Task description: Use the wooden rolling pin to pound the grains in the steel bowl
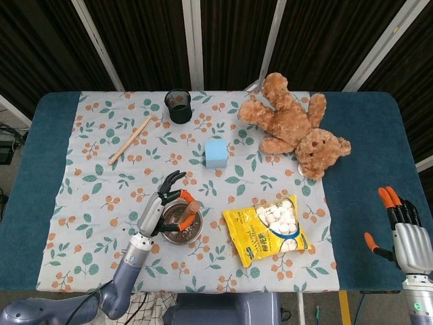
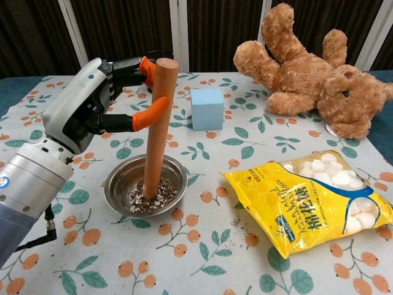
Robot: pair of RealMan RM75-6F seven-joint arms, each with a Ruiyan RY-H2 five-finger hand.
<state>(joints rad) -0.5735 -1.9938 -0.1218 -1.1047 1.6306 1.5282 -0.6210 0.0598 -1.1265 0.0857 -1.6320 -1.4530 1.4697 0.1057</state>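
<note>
While the left hand (image 2: 92,104) grips the wooden rolling pin (image 2: 158,129) near its top, pinching it between orange-tipped fingers (image 2: 149,113), the pin stands almost upright with its lower end planted in the grains (image 2: 153,195) inside the steel bowl (image 2: 120,184). The pin's long axis runs close to vertical, leaning slightly so the top sits a little to the right of the foot in the chest view. The bowl rests on the floral tablecloth (image 1: 88,176) near the front of the table (image 1: 40,135), directly below the hand, so a pounding stroke would likely run straight up and down along that axis. The right hand (image 1: 404,233) hangs at the far right edge of the table, well apart from the bowl, with fingers spread and holding nothing; the left hand is plainly the nearer 1. A yellow snack bag (image 2: 313,203) lies just right of the bowl, with a blue cube (image 2: 207,108) and a teddy bear (image 2: 307,74) behind. A few grains appear scattered on the cloth near the bag.
</note>
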